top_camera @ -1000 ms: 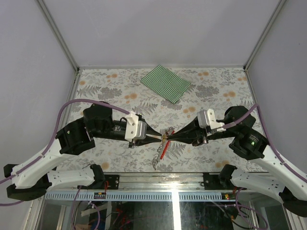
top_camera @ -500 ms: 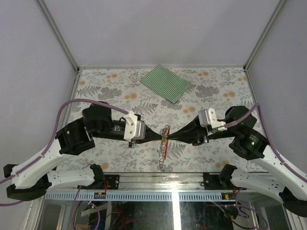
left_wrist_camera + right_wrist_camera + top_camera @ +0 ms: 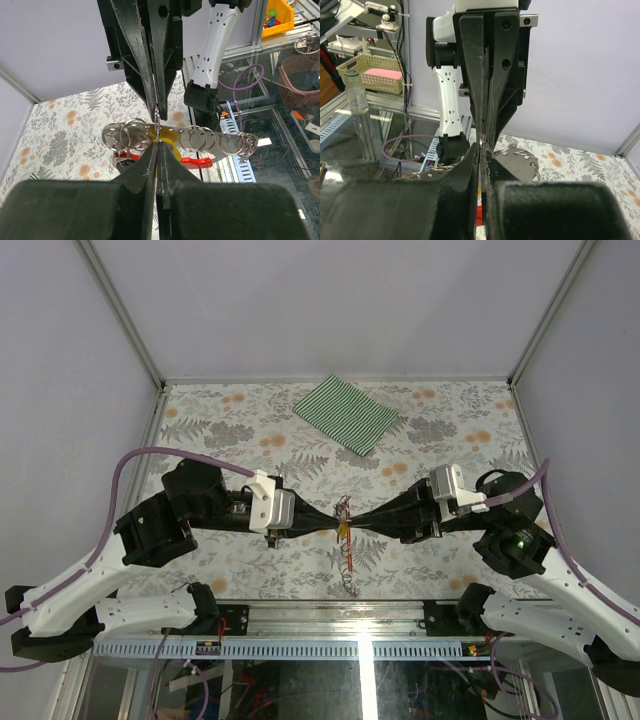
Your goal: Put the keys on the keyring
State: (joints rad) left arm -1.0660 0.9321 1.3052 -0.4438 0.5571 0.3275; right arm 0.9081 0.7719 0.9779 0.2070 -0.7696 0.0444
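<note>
keyring (image 3: 157,119) is held up over the near-middle of the table (image 3: 230,430), caught between the two noses. left gripper (image 3: 159,149) has its jaws together on one side of the bundle. right gripper (image 3: 156,106) has its jaws together on the thin ring from the other side. A yellow key (image 3: 169,135) sits right at the left tips; can't tell whether it's threaded or just pinched alongside. Stiff red piece and flat silver plate with small wire rings hang from the grips.

Risks:
- Both grips are on thin wire, so a small twist or pull apart likely slips one and the bundle swings or drops, close to the near edge.
- Tips are almost nose to nose, so any inward drift makes them collide.
- Loose wire rings on the plate may snag a finger.
- Both arms are busy, so feeding a key means releasing one grip first.
</note>
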